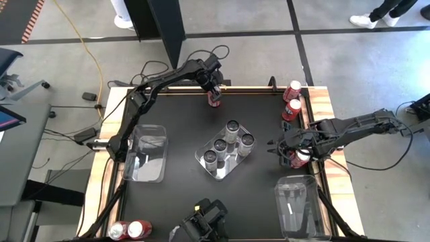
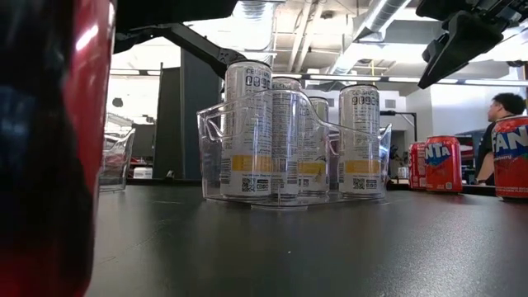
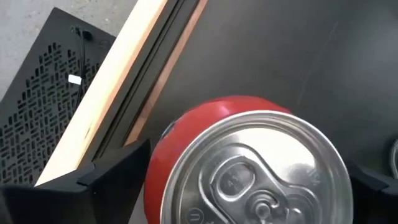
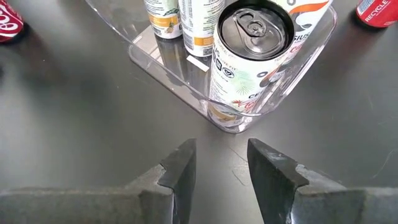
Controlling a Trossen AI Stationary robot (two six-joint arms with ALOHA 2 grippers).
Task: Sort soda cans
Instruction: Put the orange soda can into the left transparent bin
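A red soda can [image 3: 249, 155] with a silver top stands upright on the black table near its far edge [image 1: 214, 102]. My left gripper [image 3: 245, 177] is above it, open, pointing steeply down, with one finger [image 3: 115, 171] on each side of the can. Whether either finger touches it, I cannot tell. Several silver soda cans [image 1: 232, 128] stand in a clear tray [image 1: 201, 156] at the table's middle. My right gripper [image 4: 221, 165] waits open at the right side [image 1: 277, 144], just short of that tray's corner [image 4: 227, 121], with nothing between its fingers.
Two red cans [image 1: 292, 99] stand at the far right corner and one [image 1: 299, 156] under my right arm. Two more red cans [image 1: 127, 230] stand at the near left. Clear trays stand at the left [image 1: 146, 153] and the near right [image 1: 295, 205].
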